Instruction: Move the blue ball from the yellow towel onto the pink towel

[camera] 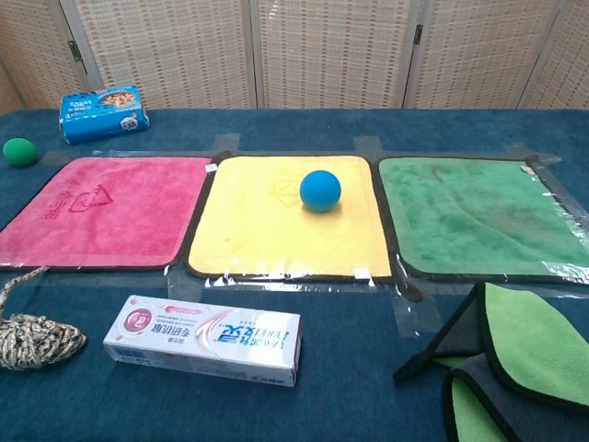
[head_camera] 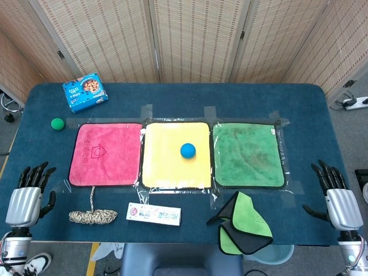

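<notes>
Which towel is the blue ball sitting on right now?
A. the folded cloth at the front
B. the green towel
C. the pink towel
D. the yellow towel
D. The blue ball rests on the yellow towel, the middle one of the three flat towels, with the pink towel to its left in both views and neither robot hand near it.

Lab-style robot test cell, not a home.
Blue-covered table is boxed in by woven folding screens. Three towels are taped flat in a row under clear film, with tape patches at the seams. Assorted props are scattered around as distractors: toothpaste box, snack box. Power strip on the floor at right, probably; it's small at the frame edge.
</notes>
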Controlling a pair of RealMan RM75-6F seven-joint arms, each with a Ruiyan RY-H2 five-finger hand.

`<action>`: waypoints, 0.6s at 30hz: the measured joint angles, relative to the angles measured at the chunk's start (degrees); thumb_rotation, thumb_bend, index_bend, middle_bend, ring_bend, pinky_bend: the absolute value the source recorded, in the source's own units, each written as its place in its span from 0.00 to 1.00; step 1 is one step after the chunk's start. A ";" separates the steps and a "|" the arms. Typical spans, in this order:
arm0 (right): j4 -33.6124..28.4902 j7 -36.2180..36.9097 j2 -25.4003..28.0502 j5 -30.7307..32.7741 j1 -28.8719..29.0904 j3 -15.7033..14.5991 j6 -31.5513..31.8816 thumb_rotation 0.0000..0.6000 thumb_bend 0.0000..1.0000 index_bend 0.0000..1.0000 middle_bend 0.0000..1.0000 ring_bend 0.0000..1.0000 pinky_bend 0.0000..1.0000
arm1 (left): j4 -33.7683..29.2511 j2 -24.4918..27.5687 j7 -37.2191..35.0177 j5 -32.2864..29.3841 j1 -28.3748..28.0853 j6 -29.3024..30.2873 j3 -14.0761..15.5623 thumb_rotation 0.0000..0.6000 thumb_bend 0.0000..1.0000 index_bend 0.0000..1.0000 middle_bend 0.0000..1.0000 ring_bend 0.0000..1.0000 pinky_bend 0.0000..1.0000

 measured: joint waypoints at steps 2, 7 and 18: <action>-0.51 -0.72 0.28 0.23 0.82 0.43 -0.98 1.00 0.08 0.00 0.00 0.02 0.00 | -0.02 -0.07 -0.15 0.10 -0.03 -0.04 0.04 1.00 0.59 0.17 0.09 0.12 0.05; -1.53 -1.98 0.55 1.53 4.50 2.26 -5.66 1.00 0.08 0.00 0.00 0.02 0.00 | 0.04 -0.29 -0.35 0.44 -0.17 -0.29 0.17 1.00 0.59 0.17 0.09 0.12 0.05; 4.10 -6.56 -4.72 5.82 19.90 8.65 -21.09 1.00 0.08 0.00 0.00 0.02 0.00 | -0.45 0.38 -0.56 0.91 0.63 0.66 0.59 1.00 0.59 0.17 0.09 0.12 0.04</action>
